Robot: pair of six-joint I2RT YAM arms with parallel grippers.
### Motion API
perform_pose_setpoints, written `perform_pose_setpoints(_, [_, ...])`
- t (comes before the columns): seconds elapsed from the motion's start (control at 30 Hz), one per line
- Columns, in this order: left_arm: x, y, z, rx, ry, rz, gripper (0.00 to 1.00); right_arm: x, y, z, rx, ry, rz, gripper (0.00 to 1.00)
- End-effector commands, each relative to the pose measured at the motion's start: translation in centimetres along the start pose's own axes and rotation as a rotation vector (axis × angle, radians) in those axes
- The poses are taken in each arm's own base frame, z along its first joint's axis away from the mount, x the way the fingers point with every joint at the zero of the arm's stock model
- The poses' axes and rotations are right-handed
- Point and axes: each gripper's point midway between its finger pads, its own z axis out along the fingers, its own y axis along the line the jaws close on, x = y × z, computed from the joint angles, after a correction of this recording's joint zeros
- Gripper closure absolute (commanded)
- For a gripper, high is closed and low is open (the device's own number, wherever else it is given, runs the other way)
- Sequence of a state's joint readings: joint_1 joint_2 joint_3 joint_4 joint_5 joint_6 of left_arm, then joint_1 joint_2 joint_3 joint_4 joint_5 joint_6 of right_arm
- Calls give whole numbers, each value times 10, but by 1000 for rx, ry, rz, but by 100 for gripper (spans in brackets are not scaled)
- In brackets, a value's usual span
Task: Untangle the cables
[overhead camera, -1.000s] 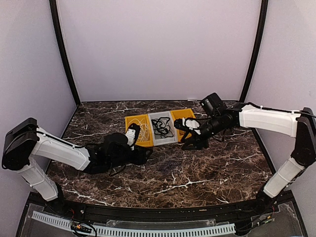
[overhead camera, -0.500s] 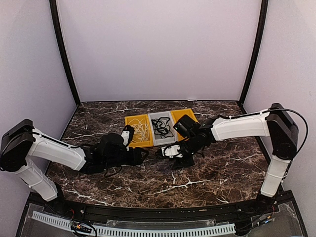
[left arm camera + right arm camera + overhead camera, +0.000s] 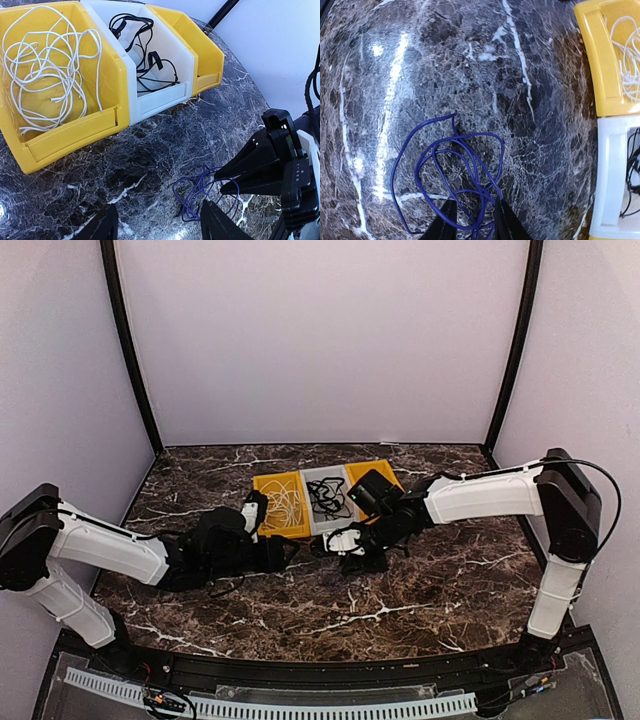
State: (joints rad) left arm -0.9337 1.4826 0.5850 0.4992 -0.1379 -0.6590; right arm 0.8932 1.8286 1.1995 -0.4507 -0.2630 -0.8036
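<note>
The right gripper now sits low over the table, its fingers drawn to a narrow gap with strands of the blue-violet cable running between them. Whether they actually pinch the cord cannot be told from these views. A second ago this arm reached out over the right-hand yellow bin. It has since swung in and down to the loose cable, which lies in a few overlapping loops on the marble just in front of the bins.

The left gripper has barely shifted. It hovers close by on the other side of the same loops, its fingers spread wide and holding nothing.

Farther out, the white cable is coiled in the left yellow bin and the black cable lies in the white bin — both apart from each other and from the cord on the table.

So the work appears to be down to this last cord. The right arm's move looks like the start of a pickup, and the right-hand yellow bin, which shows nothing inside, is the likely place for it.
</note>
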Motion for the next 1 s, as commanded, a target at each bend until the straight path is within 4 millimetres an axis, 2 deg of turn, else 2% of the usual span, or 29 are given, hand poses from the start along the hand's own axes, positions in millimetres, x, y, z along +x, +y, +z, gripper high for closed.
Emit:
perform_pose_setpoints(0.0, [6, 4, -1, 1, 15, -1, 41, -25, -1, -14, -11, -68, -11, 91])
perform_pose_setpoints(0.03, [6, 4, -1, 4, 18, 10, 41, -27, -1, -15, -18, -74, -6, 98])
perform_pose_setpoints(0.13, [4, -7, -1, 60, 12, 55, 41, -39, -3, -27, -26, -104, 16, 100])
perform_pose_setpoints(0.23, [10, -48, -13, 292, 38, 186, 40, -60, -6, -54, -39, -161, 44, 100])
perform_pose_setpoints(0.27, [6, -66, -21, 370, 9, 249, 40, -68, -8, -65, -45, -184, 57, 100])
perform_pose_setpoints(0.4, [-4, -112, -47, 453, -163, 488, 35, -90, -11, -95, -75, -238, 97, 100])
perform_pose_setpoints(0.47, [-9, -124, -49, 470, -204, 521, 34, -100, -8, -107, -98, -266, 110, 100])
perform_pose_setpoints(0.53, [-17, -128, -39, 445, -230, 522, 35, -111, -6, -120, -118, -301, 115, 100])
perform_pose_setpoints(0.57, [-25, -135, -35, 444, -251, 520, 37, -115, -4, -126, -128, -318, 116, 100])
perform_pose_setpoints(0.6, [-21, -130, -22, 407, -233, 528, 40, -120, -2, -134, -134, -339, 113, 100])
perform_pose_setpoints(0.63, [-28, -135, -16, 395, -240, 529, 44, -124, -1, -141, -136, -358, 108, 100])
perform_pose_setpoints(0.67, [-22, -131, -3, 366, -218, 537, 46, -128, 0, -150, -132, -377, 102, 100])
perform_pose_setpoints(0.7, [-27, -135, 1, 369, -234, 536, 52, -133, 0, -160, -128, -400, 93, 100])
perform_pose_setpoints(0.73, [-21, -133, 9, 364, -226, 547, 54, -138, 0, -174, -124, -431, 87, 100])
perform_pose_setpoints(0.8, [-18, -133, 15, 373, -248, 550, 58, -145, -1, -199, -123, -493, 81, 100])
perform_pose_setpoints(0.93, [-10, -135, 28, 397, -274, 576, 72, -154, -7, -246, -127, -601, 78, 100])
perform_pose_setpoints(0.97, [-3, -133, 35, 393, -258, 586, 75, -155, -11, -257, -121, -621, 78, 100])
